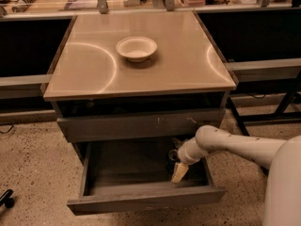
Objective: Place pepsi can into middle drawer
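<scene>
camera view: gripper (pixel 178 170) inside middle drawer (pixel 141 200), right side; jaws' state cannot tell.

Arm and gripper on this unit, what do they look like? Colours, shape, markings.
Arm: smooth off-white tube with rounded joints and a row of small dark dots along the shell; no loose cables show. Gripper, low in the right of the open middle drawer: dark at its base, pale yellowish tip.

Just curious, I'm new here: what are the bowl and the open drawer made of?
The bowl looks like ceramic or plastic: smooth, cream-white. The middle drawer seems painted metal or laminate: flat matte grey. The gripper is inside its right side.
</scene>
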You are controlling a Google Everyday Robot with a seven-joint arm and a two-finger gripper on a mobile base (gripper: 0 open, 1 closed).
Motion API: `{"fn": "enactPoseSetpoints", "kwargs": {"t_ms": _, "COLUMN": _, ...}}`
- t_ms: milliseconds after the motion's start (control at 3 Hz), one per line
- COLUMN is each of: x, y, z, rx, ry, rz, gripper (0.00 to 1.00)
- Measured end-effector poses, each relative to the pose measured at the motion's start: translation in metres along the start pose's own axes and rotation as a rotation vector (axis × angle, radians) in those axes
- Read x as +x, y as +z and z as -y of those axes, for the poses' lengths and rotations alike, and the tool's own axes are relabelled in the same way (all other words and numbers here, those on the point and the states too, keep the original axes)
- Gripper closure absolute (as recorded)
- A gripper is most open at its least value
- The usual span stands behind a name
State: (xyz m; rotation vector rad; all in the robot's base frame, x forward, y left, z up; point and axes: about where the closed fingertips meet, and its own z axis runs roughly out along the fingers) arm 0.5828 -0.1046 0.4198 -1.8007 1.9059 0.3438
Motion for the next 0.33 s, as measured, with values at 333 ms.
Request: {"fn": "enactPoseSetpoints", "kwargs": {"t_ms": 333, "x": 0.0000, "y": 0.0000, "z": 0.0000, "rx": 0.000, "ry": 0.000, "rz": 0.000, "gripper": 0.00}}
